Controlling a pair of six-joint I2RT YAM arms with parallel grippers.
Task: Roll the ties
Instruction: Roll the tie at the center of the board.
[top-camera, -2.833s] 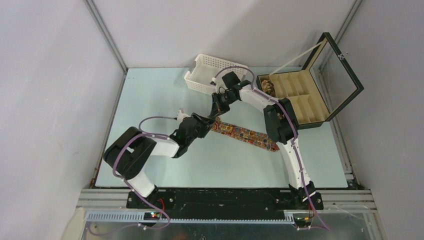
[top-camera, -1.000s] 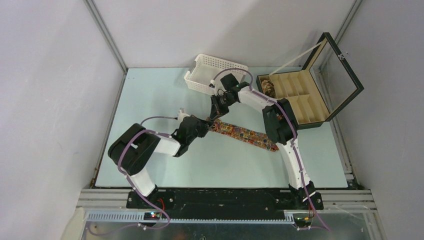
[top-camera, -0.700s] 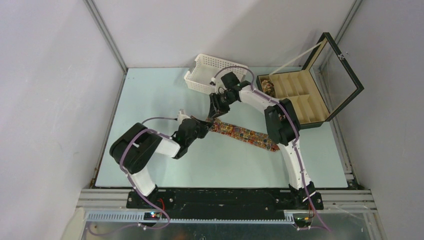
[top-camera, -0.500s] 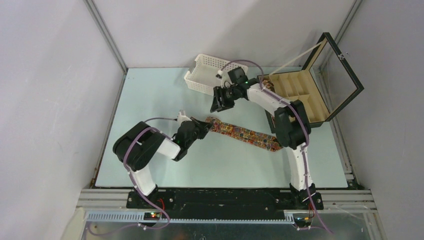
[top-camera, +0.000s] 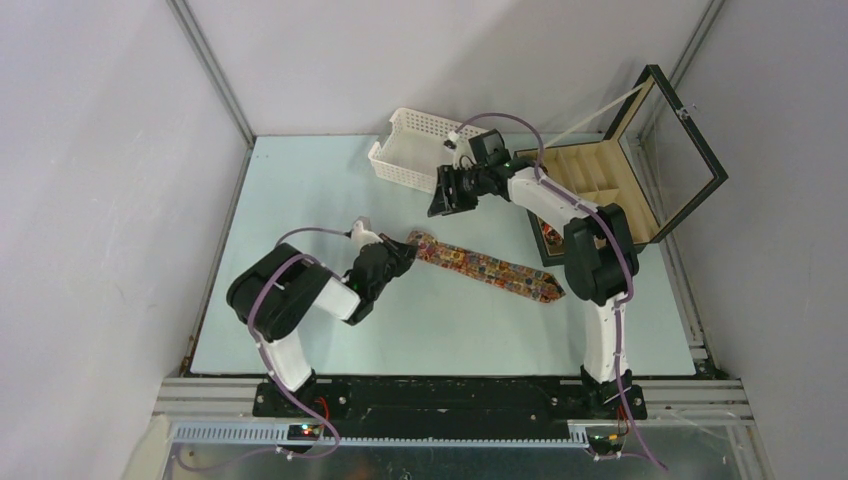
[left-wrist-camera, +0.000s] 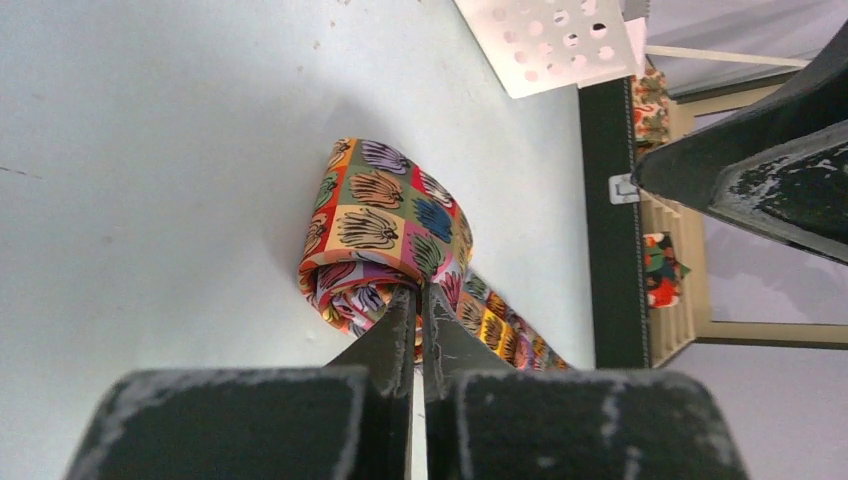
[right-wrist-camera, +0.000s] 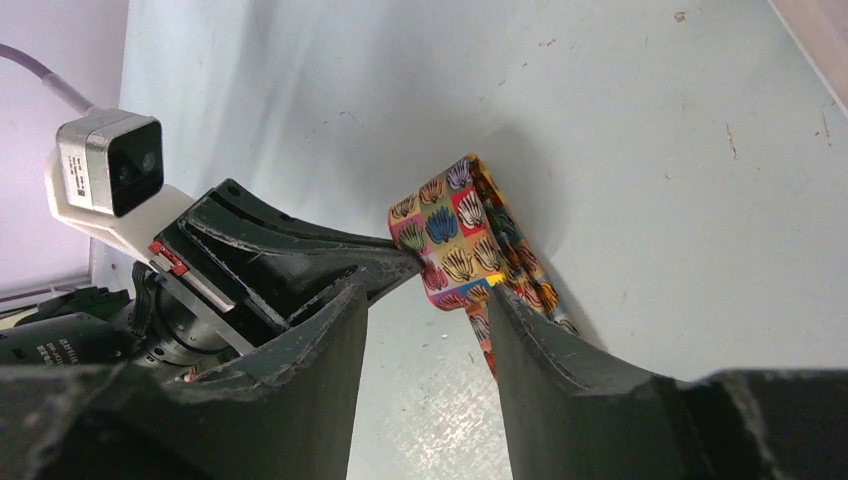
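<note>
The left pincer (left-wrist-camera: 420, 318) pinches the loose first fold of a multicoloured shell-print fabric necktie (left-wrist-camera: 385, 215), its flat strip lying across the pale blue-green table (top-camera: 300, 190), while the right pincer (right-wrist-camera: 425, 300) hangs spread above. The soft cloth looks slack, so a neat roll likely needs a tight core and aligned edges.

Top external: fixed high over the near edge of the pale blue-green tabletop (top-camera: 300, 190), tilted down and forward. Farthest view, with the whole surface in frame.

Left wrist: low, close to the surface. Looks out along the left gripper (left-wrist-camera: 415, 297) at the folded end of the multicoloured patterned fabric tie (left-wrist-camera: 385, 215), with the black box with tan compartments (left-wrist-camera: 610, 200) beyond.

Right wrist: higher. Looks down past the right gripper (right-wrist-camera: 425, 293) at that same fold and the left gripper's tip.

All three views share the fold and the table around it.
</note>
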